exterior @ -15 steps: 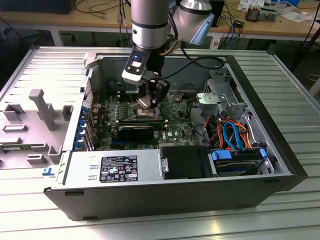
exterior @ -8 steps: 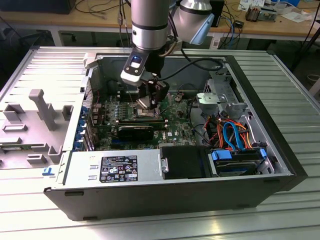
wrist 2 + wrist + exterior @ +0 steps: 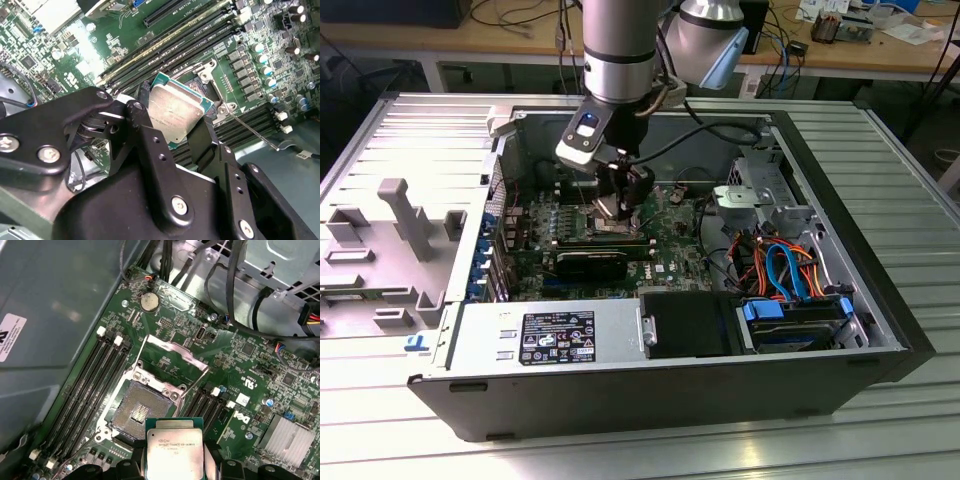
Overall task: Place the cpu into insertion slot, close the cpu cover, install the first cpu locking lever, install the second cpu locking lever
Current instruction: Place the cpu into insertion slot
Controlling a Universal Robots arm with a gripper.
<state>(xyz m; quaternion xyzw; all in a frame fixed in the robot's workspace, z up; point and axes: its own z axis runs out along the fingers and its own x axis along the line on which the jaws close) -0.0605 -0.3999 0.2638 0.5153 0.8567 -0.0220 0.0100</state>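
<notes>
Second wrist view first: the end effector (image 3: pixel 175 131) is clamped on the cpu (image 3: pixel 177 107), with a black finger on each of two opposite edges and the chip pinched between them. The first wrist view has the cpu (image 3: pixel 174 452) hanging over one edge of the insertion slot (image 3: pixel 137 410), raised and not down in it. The socket bed is bare and exposed. The cpu cover (image 3: pixel 176 350) stands swung open beyond the slot, and a thin locking lever (image 3: pixel 252 131) lies swung clear.

By my reading none of the four steps is finished: seating, cover and both levers are all left.

The chip is slightly oblong, so it has a long axis. Its dull metal lid faces up toward the cameras, and its edges look turned at an angle to the socket's rim. Memory slots (image 3: pixel 85 390) flank the slot on the motherboard (image 3: pixel 260 365).

Out in the exterior view, the end effector (image 3: pixel 620 205) is inside the computer case (image 3: pixel 650 395), with the power supply (image 3: pixel 550 335) at its 7 o'clock. The whole lot sits on the table (image 3: pixel 880 440).
</notes>
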